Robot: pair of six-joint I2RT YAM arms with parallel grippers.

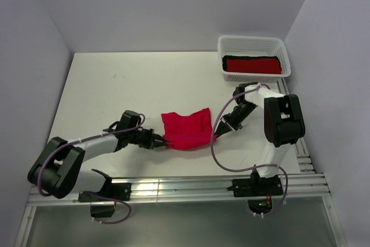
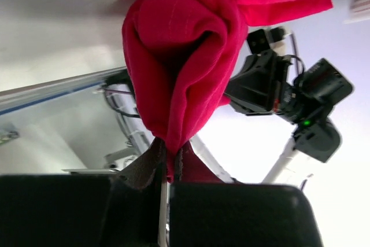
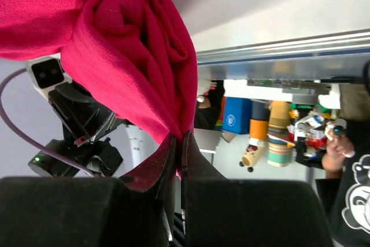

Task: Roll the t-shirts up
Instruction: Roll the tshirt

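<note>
- Now, your bright pink soft cloth t-shirt (image 1: 186, 130) is in the middle of the flat white table (image 1: 115, 91), close to the front edge. It is bunched up between your two arms.
- Your left gripper (image 1: 161, 142) is clamped tight on the left end of the pink t-shirt. The left wrist view shows a thin fold of cloth pinched between the two dark fingers.
- Your right gripper (image 1: 216, 136) is clamped tight on the right end of the same shirt. The right wrist view shows the cloth squeezed between its fingers too.
- Both wrist views show the pink cloth folded over itself in a thick, soft, wrinkly lump.
- The held ends of the shirt are lifted a little off the table.
- A white plastic basket (image 1: 254, 40) with holes in its sides stands at the far right corner of the table, well apart from the pink shirt.
- Inside the basket lies a deep red rolled t-shirt (image 1: 252, 65). A black rolled bundle (image 1: 248, 57) peeks out just behind it, touching it.
</note>
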